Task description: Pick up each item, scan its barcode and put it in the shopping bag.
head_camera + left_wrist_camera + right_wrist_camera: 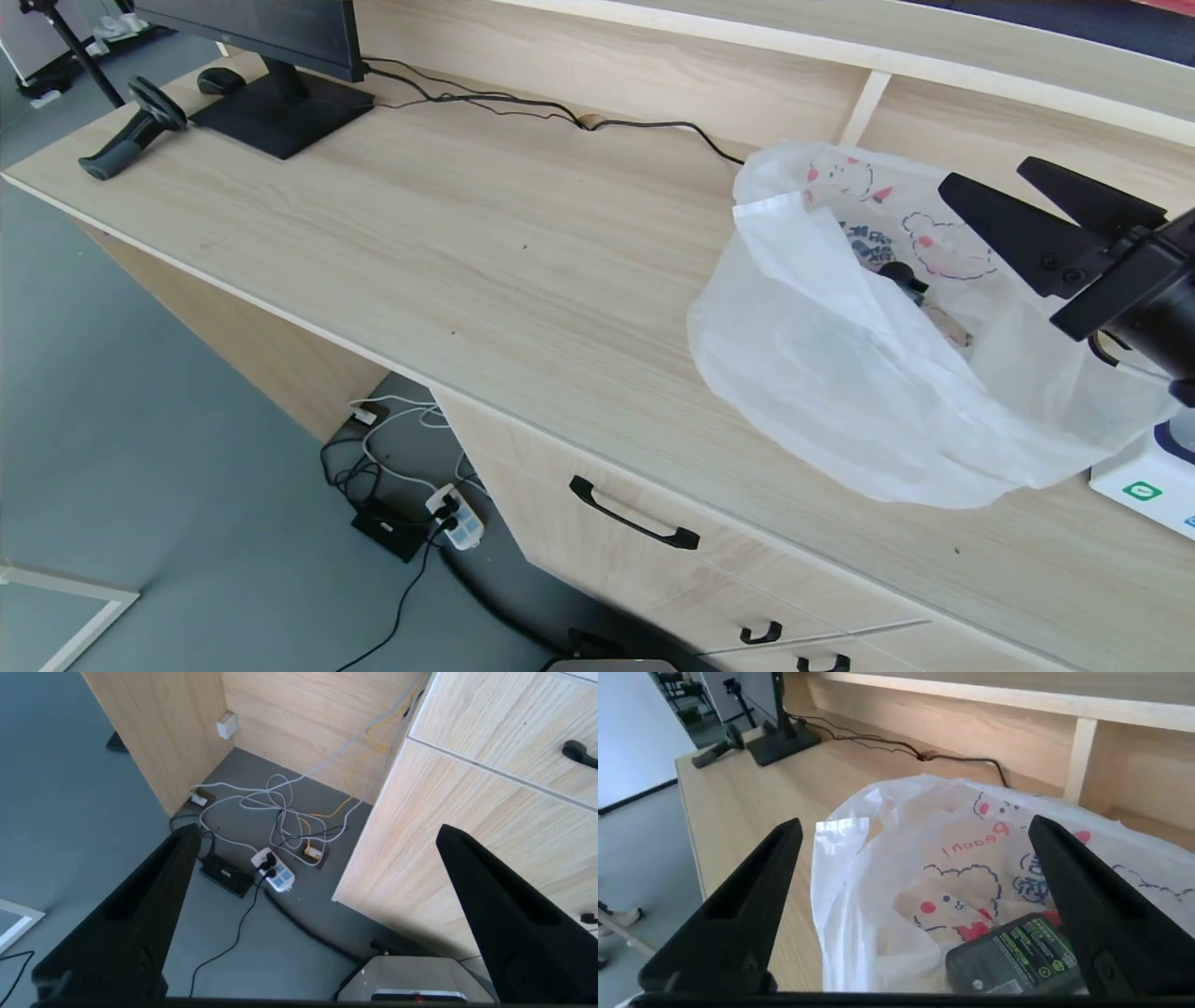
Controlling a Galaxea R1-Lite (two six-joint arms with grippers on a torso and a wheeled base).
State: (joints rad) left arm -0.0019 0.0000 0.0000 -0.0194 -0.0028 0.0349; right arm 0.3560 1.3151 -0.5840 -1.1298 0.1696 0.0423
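**While the shopping bag [840, 392] slumps open on the counter [467, 261], both grippers are empty**

As seen from the robot's head, the thin white plastic bag sits at about 3 o'clock on the light wooden counter. Its mouth gapes toward 1 o'clock, and cartoon prints show on its far wall. Inside lies a dark item [901, 275]. From the right wrist, that same item [1018, 952] is a black block with a printed label, resting at the bottom of the bag [878, 905].

The right gripper [982, 175] hangs just beside the bag's rim at about 2 o'clock. Its two black fingers are spread wide with nothing between them, and its own camera shows the same gap [913, 826] above the bag's mouth.

The left gripper [318, 831] is just above counter height, out past the drawer fronts. Its fingers are also wide apart and empty, and it points at the grey floor, where a power strip [276, 873] lies in a tangle of cables.

Far off at 10 o'clock on the counter, a handheld barcode scanner [131, 131] lies on its side. Next to it are a black monitor stand [280, 112] and a mouse [221, 81]. A black cable [560, 117] trails from the stand along the back of the counter toward the bag. A white box [1148, 476] sits at 4 o'clock, touching the bag's edge.
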